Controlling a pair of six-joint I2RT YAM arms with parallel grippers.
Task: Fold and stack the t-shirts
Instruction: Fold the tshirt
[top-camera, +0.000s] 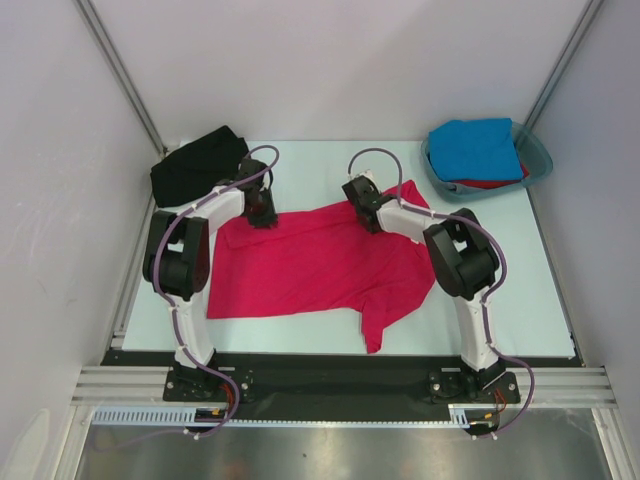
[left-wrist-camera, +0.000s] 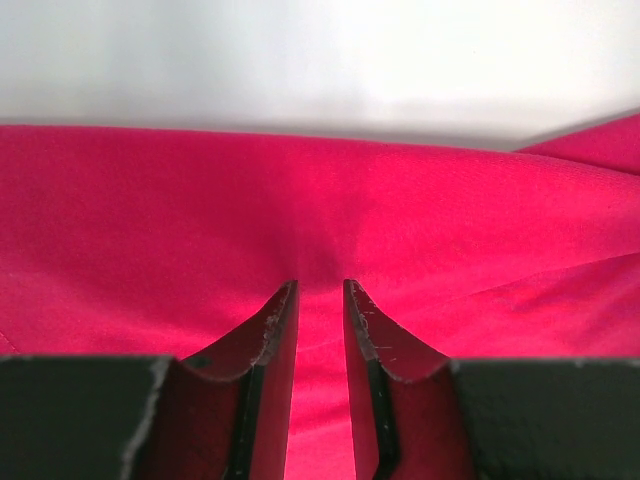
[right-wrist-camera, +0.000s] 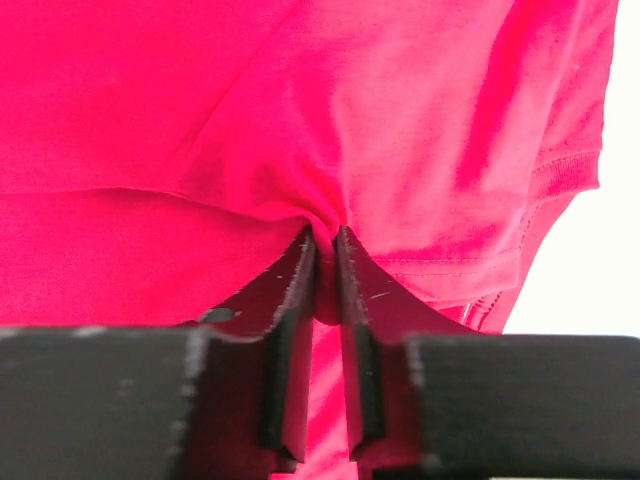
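The crimson-pink t-shirt (top-camera: 310, 265) lies spread across the middle of the table, one sleeve hanging toward the near edge. My left gripper (top-camera: 262, 212) is at its far left edge. In the left wrist view its jaws (left-wrist-camera: 320, 285) stand narrow, with pink cloth (left-wrist-camera: 320, 200) filling the gap and lying smooth at the tips. My right gripper (top-camera: 367, 220) is at the far right part of the shirt. Its jaws (right-wrist-camera: 326, 235) pinch a bunched fold of the cloth (right-wrist-camera: 300, 120). A black t-shirt (top-camera: 195, 165) sits folded at the back left.
A translucent teal tub (top-camera: 541, 160) stands at the back right, holding a bright blue t-shirt (top-camera: 478, 148) on top of a red one (top-camera: 492, 184). White walls close in the table on three sides.
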